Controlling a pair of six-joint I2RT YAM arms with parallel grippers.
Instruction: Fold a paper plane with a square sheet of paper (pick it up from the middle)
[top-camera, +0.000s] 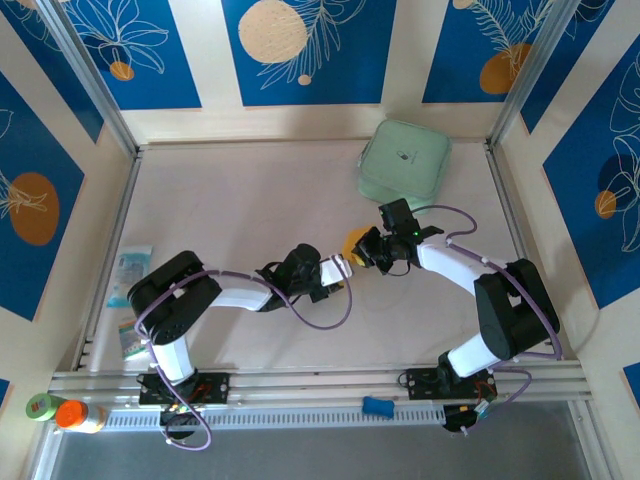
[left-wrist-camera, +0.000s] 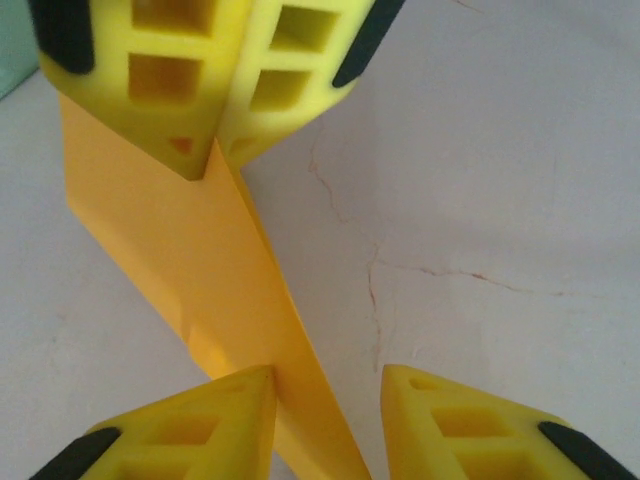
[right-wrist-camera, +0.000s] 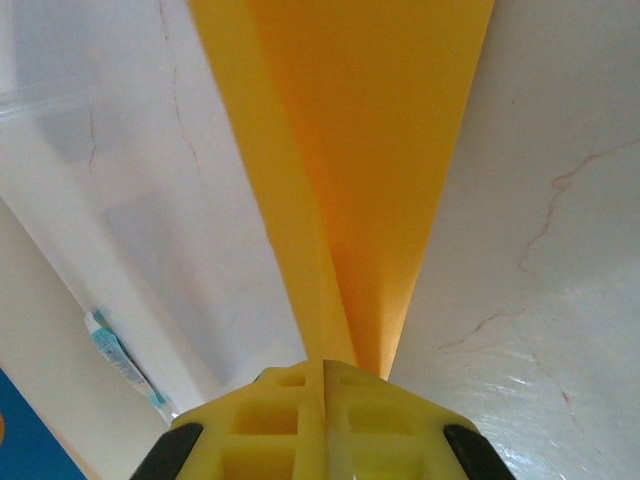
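Right gripper (right-wrist-camera: 323, 372) is clamped tight, fingers pressed flat together on the narrow end of the paper (right-wrist-camera: 370, 150). I can see the folded orange strip widening away from them, one crease running down its length. On my left wrist camera the left gripper (left-wrist-camera: 330, 385) straddles the paper's other end. Its fingers (left-wrist-camera: 200, 430) stand apart, with the paper just beside one and bare table (left-wrist-camera: 480, 200) showing before the other, so it grips nothing. From above, both grippers meet nose to nose near mid-table with the paper between them. The mint case (top-camera: 405, 160) sits just beyond, and packets (top-camera: 130, 275) lie well off at the left edge.
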